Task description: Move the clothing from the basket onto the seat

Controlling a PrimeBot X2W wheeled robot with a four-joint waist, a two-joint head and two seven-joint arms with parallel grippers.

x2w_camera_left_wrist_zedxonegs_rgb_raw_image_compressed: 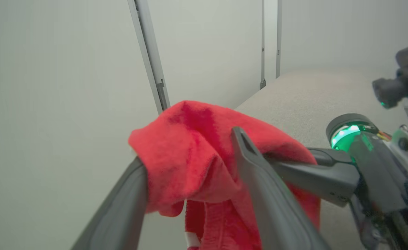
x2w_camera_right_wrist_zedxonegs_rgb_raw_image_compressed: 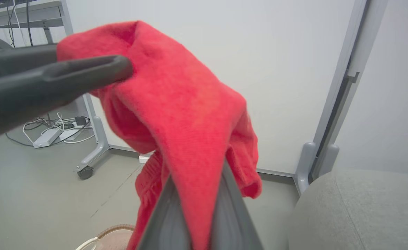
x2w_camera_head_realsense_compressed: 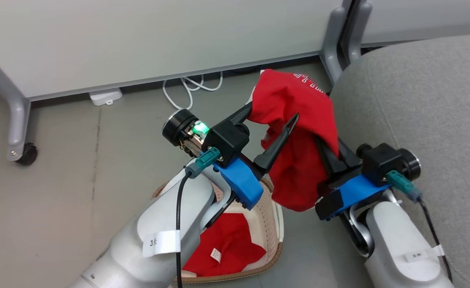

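While one garment hangs in the air between your two grippers, the second garment lies in the basket with a small white tag facing up. The lifted garment is bunched, with white lettering along its far top edge. Its lowest fold hangs just beside the basket's far right corner. It is just left of the seat, and you cannot tell from the head view whether it touches the cushion's edge.

Your right gripper comes up from the near right and runs in under the cloth. In the right wrist view that gripper has its jaws almost together, with a fold of the garment pinched between them.

Your left gripper reaches in from the left with its jaws wide apart, one finger behind the cloth and the other in front. In the left wrist view the cloth fills the gap of that gripper and touches both fingers. You cannot tell whether they press it firmly.

The basket stands on the floor at the near side, partly under your left forearm. The seat takes up the right. At the far side a white cable and a power strip lie at the foot of a pale partition.
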